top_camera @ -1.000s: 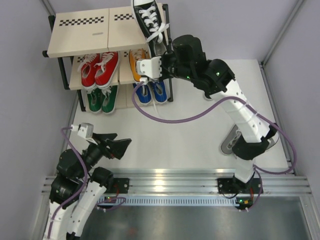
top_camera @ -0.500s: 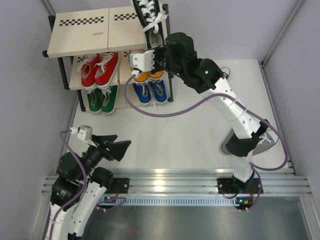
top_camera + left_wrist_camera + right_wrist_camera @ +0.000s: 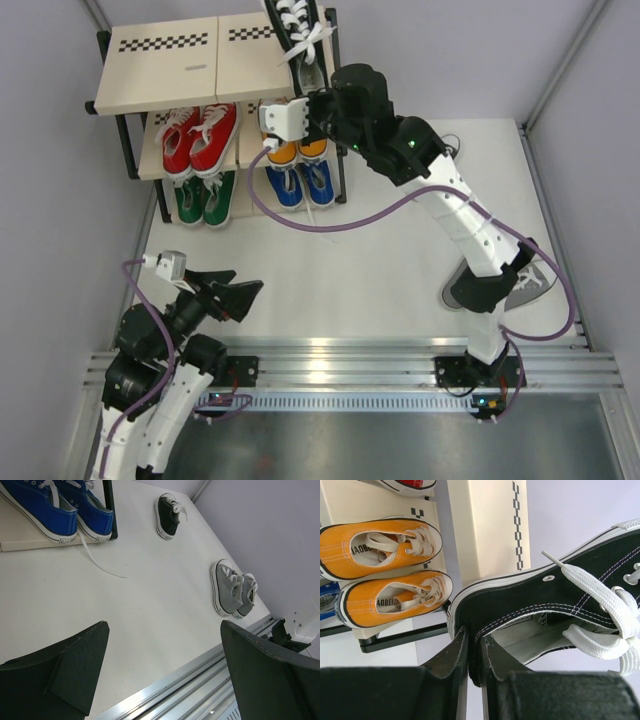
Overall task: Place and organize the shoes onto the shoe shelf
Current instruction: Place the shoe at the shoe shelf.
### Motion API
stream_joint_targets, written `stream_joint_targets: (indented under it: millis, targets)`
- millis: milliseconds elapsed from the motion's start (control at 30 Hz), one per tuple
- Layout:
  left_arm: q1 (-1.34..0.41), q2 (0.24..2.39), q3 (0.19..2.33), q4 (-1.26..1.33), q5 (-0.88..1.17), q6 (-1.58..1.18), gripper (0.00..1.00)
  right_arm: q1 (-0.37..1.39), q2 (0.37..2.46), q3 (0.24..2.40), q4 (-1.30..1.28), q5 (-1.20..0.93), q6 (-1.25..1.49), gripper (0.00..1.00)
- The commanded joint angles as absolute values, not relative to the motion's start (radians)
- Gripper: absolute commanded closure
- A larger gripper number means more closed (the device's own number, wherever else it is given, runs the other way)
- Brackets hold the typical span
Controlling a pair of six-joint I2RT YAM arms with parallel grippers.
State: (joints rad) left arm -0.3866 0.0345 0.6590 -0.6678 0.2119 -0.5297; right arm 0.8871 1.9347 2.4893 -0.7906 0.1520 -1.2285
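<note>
Operator: Since 1 second ago my right arm has swung left and stretched toward the shoe shelf (image 3: pixel 165 65). That carried the black sneaker (image 3: pixel 520 605) further onto the right end of the top board. Over the last half second I see nothing more shift.

Colleague: Has the shoe been let go?

Operator: Not that I can see. On the right wrist view, the right gripper (image 3: pixel 473 635) has its 2 fingers pressed close together. They pinch the sneaker's heel wall, 1 finger inside the opening and 1 outside. The toe points toward the back of the shelf. I cannot tell whether the sole sits flat on the board.

Colleague: What does that mean for the job?

Operator: I judge this to be the set-down of that sneaker, with the release not yet done. 4 pairs are on the shelf already. The red pair (image 3: pixel 213 135) and orange pair (image 3: pixel 385 602) are on the middle tier. The green pair (image 3: pixel 205 200) and blue pair (image 3: pixel 55 505) are on the bottom tier. The second black sneaker (image 3: pixel 167 515) lies on the table (image 3: pixel 150 605), apart from the shelf on its right. The grey pair (image 3: pixel 227 587) sits beside my right arm's base. So 3 shoes would remain after this one.

Colleague: And your left arm?

Operator: The left gripper (image 3: pixel 164 630) hovers over the table near its own base. Its fingers are spread wide and hold nothing.
</note>
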Motion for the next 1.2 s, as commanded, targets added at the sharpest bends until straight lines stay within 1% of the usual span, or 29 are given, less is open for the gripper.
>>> stream_joint_targets:
  millis: [0, 100, 367, 500, 633, 667, 833, 900, 967, 1167]
  targets:
    - [-0.385, 0.023, 0.657, -0.657, 0.221, -0.541, 0.02, 0.87, 1.924, 2.546, -0.626, 0.163, -1.236, 0.89]
    - [-0.384, 0.023, 0.655, -0.657, 0.219, -0.541, 0.02, 0.868, 1.922, 2.546, -0.62, 0.163, -1.235, 0.86]
    - [-0.385, 0.023, 0.655, -0.657, 0.219, -0.541, 0.02, 0.859, 1.914, 2.545, -0.612, 0.158, -1.233, 0.84]
    - [-0.384, 0.023, 0.655, -0.657, 0.219, -0.543, 0.02, 0.856, 1.908, 2.545, -0.614, 0.152, -1.232, 0.8]
    - [-0.384, 0.023, 0.655, -0.657, 0.218, -0.543, 0.02, 0.856, 1.899, 2.543, -0.612, 0.153, -1.232, 0.79]
    - [-0.385, 0.023, 0.655, -0.657, 0.219, -0.543, 0.02, 0.856, 1.898, 2.543, -0.611, 0.153, -1.233, 0.77]
    - [-0.385, 0.023, 0.655, -0.655, 0.221, -0.543, 0.02, 0.853, 1.89, 2.537, -0.611, 0.153, -1.236, 0.73]
    - [-0.383, 0.023, 0.655, -0.657, 0.219, -0.543, 0.02, 0.85, 1.887, 2.534, -0.612, 0.153, -1.239, 0.68]
    - [-0.385, 0.023, 0.655, -0.657, 0.221, -0.543, 0.02, 0.85, 1.885, 2.534, -0.615, 0.15, -1.238, 0.68]
    - [-0.383, 0.023, 0.657, -0.657, 0.219, -0.543, 0.02, 0.85, 1.878, 2.534, -0.617, 0.144, -1.232, 0.62]
